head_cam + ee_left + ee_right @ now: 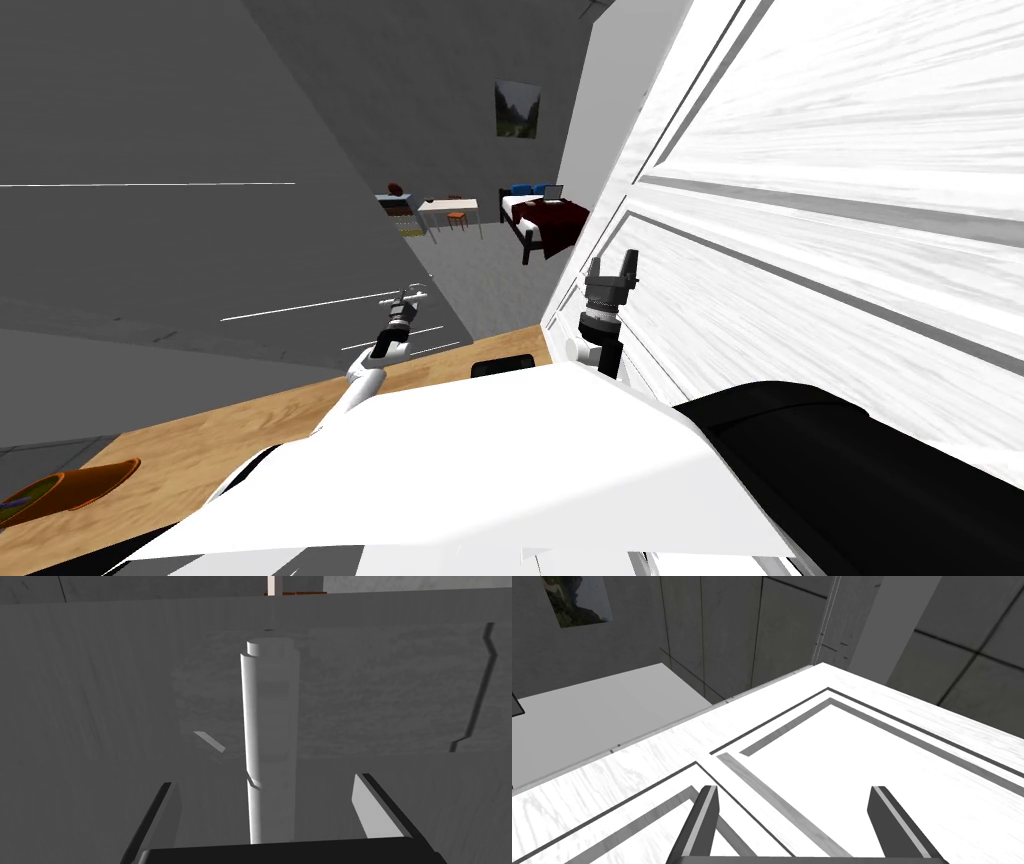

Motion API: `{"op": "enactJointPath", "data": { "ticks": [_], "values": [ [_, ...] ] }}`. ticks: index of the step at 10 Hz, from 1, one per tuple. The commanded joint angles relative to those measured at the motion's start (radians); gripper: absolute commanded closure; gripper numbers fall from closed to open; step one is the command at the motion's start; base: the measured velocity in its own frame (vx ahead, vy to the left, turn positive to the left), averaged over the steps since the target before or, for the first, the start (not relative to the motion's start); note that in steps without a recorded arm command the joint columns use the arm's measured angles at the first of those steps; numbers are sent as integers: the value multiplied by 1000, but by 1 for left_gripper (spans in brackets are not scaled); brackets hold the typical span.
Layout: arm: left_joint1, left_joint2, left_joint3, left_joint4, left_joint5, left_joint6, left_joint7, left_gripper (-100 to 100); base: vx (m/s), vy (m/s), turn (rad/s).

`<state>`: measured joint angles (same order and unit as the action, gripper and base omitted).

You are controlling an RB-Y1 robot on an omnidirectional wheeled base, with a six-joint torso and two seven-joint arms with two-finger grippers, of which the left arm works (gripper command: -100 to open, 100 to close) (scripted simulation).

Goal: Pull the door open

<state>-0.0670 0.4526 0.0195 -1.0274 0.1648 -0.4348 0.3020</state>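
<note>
The panelled door [830, 200] is white with faint grey streaks and grey panel lines. The walls [150, 100] are dark grey, the near floor [250, 420] tan wood-grain. Far off, the bed [558, 220] is dark red with blue pillows [522, 189], beside a white table [448, 206] and orange stool [457, 216].

Head camera looks forward and somewhat down; right wrist closely faces the white door [850, 150].

- No words, numbers, labels or brand marks can be read in any of the views.
- The white door [820, 200] carries only plain raised panel lines.
- The framed picture [517, 109] on the grey wall [400, 70] shows a green landscape and has no legible caption.
</note>
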Motion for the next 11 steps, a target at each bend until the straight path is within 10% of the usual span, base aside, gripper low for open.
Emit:
{"op": "enactJointPath", "data": {
  "ticks": [1,2,7,11],
  "values": [
    [0,0,0,0,0,0,0,-100,76,-1,-30],
    [0,0,0,0,0,0,0,100,-11,0,29],
    [0,0,0,0,0,0,0,100,-14,1,-2],
    [34,45,-41,-19,1,-32,46,100,-155,76,-128]
  ]
}}
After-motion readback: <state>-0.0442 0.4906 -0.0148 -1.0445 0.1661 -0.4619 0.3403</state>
